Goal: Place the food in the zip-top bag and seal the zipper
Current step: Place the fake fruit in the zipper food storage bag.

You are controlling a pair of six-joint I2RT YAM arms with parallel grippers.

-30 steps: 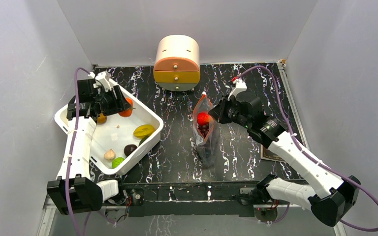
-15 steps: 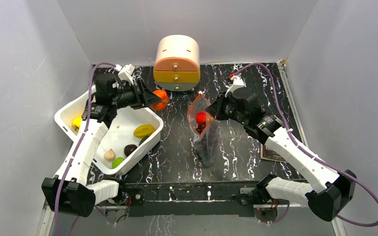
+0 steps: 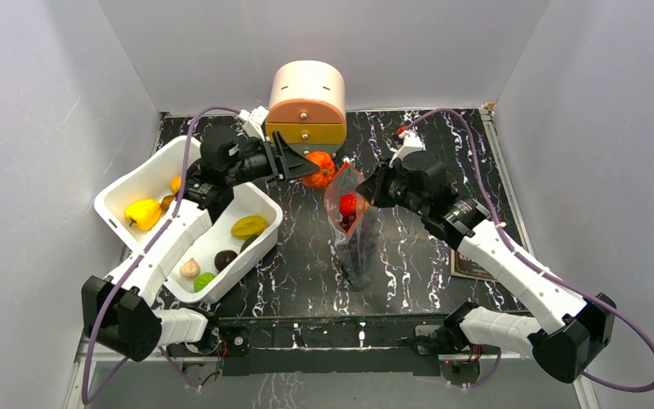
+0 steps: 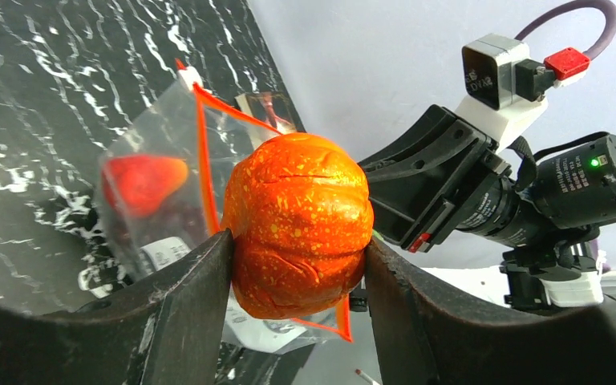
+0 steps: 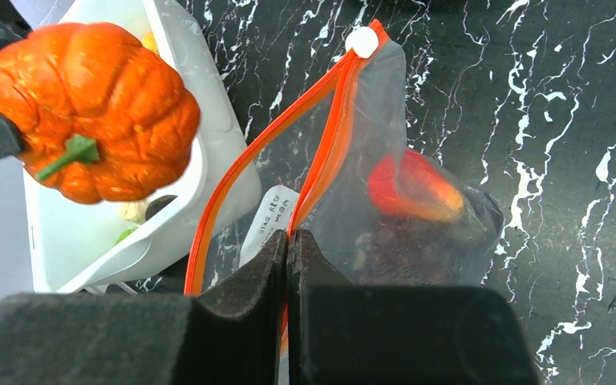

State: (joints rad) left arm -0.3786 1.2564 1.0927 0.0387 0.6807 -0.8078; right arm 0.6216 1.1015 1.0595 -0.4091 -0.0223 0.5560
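Between my left fingers (image 4: 180, 309), clamped, the orange pumpkin (image 4: 297, 224) hangs just beside the zip-top bag (image 5: 441, 241), whose rim my right fingers (image 5: 233, 321) pinch; a red piece (image 5: 409, 188) lies inside; by my judgement the food in the tub (image 3: 149, 166) and the open zipper (image 5: 269, 143) remain.

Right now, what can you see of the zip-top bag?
Clear, floppy plastic bag, held upright on the black marble table by the right claw, shut on one side of its red-orange zipper rim. Mouth gapes open; white slider at one end, white label patch. Inside: a red piece above dark grapes.
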